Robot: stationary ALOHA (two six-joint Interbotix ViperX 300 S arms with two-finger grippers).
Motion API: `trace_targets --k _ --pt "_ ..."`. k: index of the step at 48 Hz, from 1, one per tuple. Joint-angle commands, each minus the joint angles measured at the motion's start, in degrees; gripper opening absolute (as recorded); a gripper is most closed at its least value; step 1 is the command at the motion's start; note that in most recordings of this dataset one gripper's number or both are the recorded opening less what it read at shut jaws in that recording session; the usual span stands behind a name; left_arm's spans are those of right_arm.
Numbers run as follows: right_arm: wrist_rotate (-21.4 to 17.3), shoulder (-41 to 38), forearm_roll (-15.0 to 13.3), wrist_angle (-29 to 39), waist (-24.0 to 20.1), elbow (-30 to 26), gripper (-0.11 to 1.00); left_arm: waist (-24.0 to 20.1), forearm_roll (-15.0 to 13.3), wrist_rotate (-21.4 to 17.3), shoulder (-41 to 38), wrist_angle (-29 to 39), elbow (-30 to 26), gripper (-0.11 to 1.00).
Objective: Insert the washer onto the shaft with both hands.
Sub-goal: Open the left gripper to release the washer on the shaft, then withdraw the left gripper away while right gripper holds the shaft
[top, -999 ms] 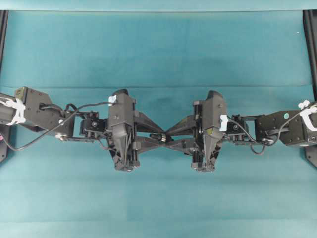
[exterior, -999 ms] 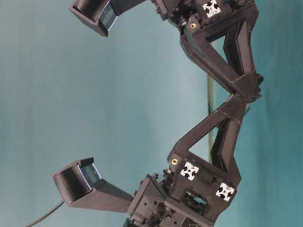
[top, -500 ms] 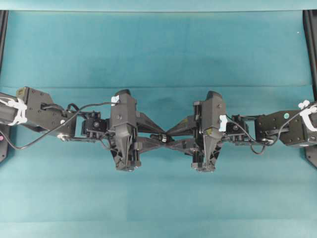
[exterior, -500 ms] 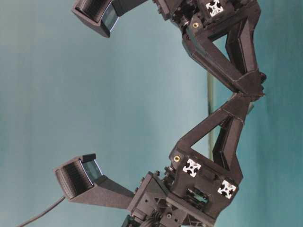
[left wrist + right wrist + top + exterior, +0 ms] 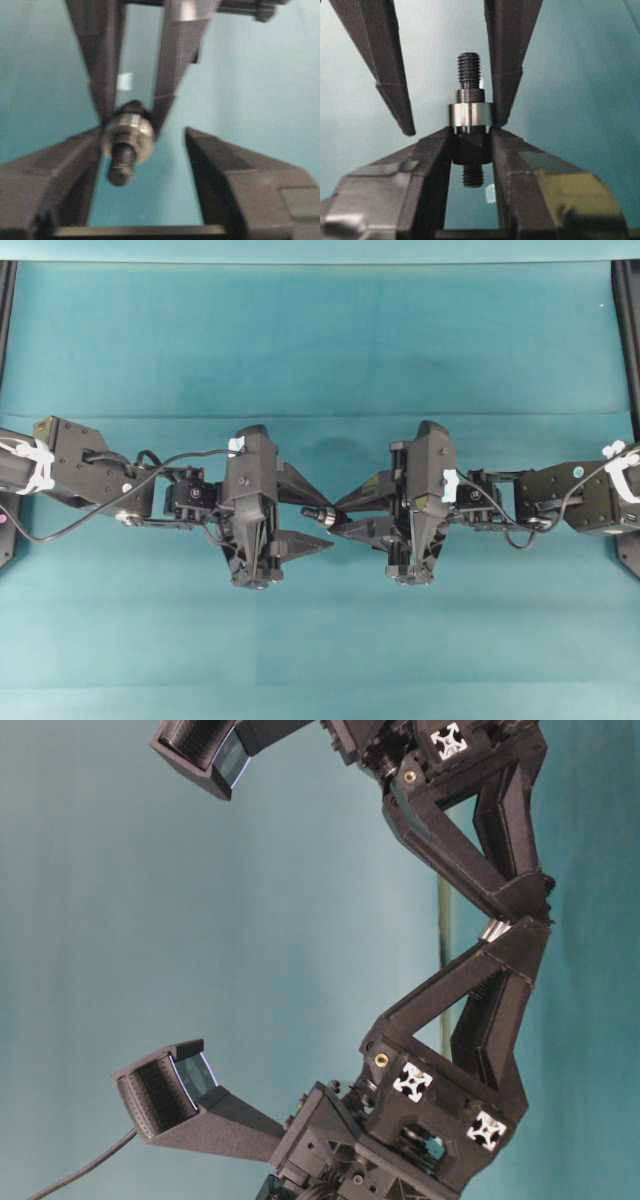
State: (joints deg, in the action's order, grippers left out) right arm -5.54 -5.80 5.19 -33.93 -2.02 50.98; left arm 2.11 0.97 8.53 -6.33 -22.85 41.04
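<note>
The dark stepped shaft (image 5: pixel 469 70) stands upright in the right wrist view. My right gripper (image 5: pixel 471 133) is shut on its thick collar. The silvery washer (image 5: pixel 470 114) sits on the shaft just above those fingers, with the threaded end poking through it. In the left wrist view the washer (image 5: pixel 128 134) rings the shaft (image 5: pixel 121 169). My left gripper (image 5: pixel 145 134) is open around it, one finger (image 5: pixel 55 180) close beside the washer and the other well apart. Overhead, the shaft (image 5: pixel 313 511) and washer (image 5: pixel 326 517) hang mid-air between the left gripper (image 5: pixel 324 523) and right gripper (image 5: pixel 336 518).
A teal cloth (image 5: pixel 320 350) covers the table under both arms. Black frame posts stand at the left edge (image 5: pixel 7 310) and the right edge (image 5: pixel 628 320). A tiny pale speck (image 5: pixel 490 193) lies on the cloth near the top right corner of the overhead view.
My left gripper has opened and let go of the washer, which stays on the shaft. The right gripper holds still, shut on the shaft.
</note>
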Motion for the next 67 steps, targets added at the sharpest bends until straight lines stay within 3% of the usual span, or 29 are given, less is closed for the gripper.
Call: trace_targets --k 1,20,67 --pt "-0.09 0.70 0.09 0.00 0.09 -0.35 0.00 0.09 0.09 -0.26 1.32 -0.09 -0.44 0.66" --pt "0.00 0.97 0.09 0.00 0.09 0.18 0.00 -0.70 0.09 -0.44 3.16 8.17 0.44 0.66" --pt "-0.09 1.05 0.00 -0.35 0.09 0.09 0.00 -0.18 0.09 -0.62 8.61 14.06 4.39 0.65"
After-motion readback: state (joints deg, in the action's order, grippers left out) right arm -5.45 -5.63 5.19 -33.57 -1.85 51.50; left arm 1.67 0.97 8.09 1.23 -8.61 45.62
